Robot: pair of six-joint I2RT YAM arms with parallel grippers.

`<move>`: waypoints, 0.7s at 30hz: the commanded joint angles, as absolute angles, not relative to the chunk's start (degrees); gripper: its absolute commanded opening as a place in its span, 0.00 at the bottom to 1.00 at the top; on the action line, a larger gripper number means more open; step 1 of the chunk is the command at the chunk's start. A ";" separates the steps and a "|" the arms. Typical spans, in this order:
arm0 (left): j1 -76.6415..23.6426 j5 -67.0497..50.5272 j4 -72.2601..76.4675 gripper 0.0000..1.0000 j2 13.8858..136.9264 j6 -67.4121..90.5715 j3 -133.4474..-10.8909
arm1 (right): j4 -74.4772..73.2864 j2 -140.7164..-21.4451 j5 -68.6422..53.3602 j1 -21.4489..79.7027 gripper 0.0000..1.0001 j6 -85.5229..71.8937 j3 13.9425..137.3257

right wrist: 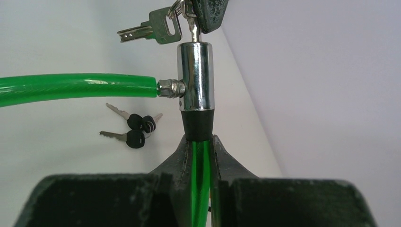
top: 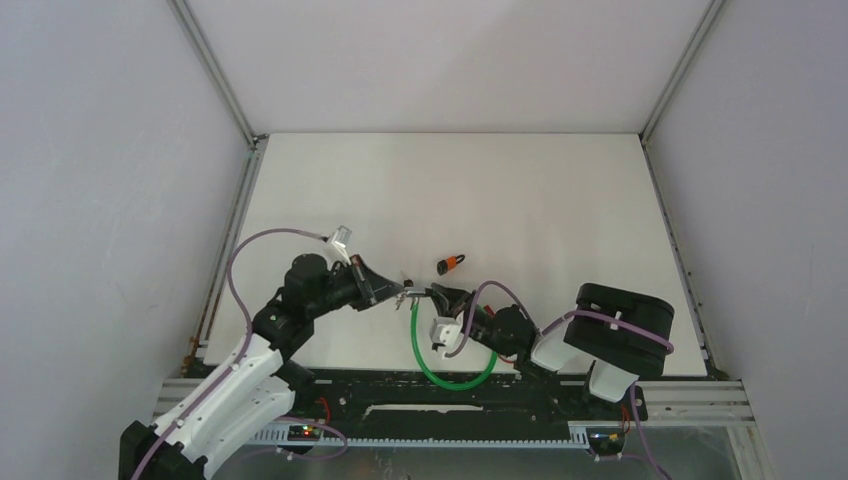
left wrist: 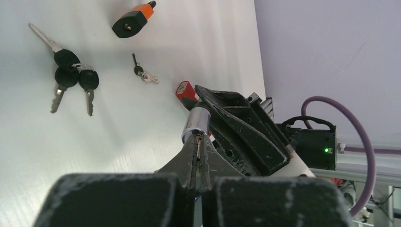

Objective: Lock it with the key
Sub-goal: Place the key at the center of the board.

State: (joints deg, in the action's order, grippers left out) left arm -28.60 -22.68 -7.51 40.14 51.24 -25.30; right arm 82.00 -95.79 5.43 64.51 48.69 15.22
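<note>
Left hand (left wrist: 197, 139) pinching key (right wrist: 193, 32) — at lock cylinder (right wrist: 195, 75), right hand (right wrist: 202, 142) clamping cable (right wrist: 75, 87)

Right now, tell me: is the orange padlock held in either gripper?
No, the orange padlock lies loose on the table with nothing closed around it.

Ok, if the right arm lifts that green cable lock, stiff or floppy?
Probably floppy: the cable curves in a loose loop. The chrome cylinder looks solid, so likely end-heavy. Its glossy surface might slide through the right gripper.
</note>
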 commanded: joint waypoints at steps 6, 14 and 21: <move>-28.83 -23.43 -9.79 0.00 36.00 63.35 -21.40 | 87.33 -100.71 17.22 68.09 0.00 60.92 19.66; -28.83 -20.86 -16.08 0.00 33.16 70.29 -21.53 | 87.41 -100.04 20.72 67.88 0.00 61.69 19.86; -28.15 -19.84 -14.74 0.00 30.08 79.20 -18.83 | 87.45 -100.02 21.70 68.02 0.00 62.68 19.86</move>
State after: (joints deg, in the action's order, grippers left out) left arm -28.36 -18.28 -13.06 32.36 71.18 -21.10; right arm 82.48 -100.57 13.85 68.95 60.55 18.50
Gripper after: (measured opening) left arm 0.010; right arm 0.121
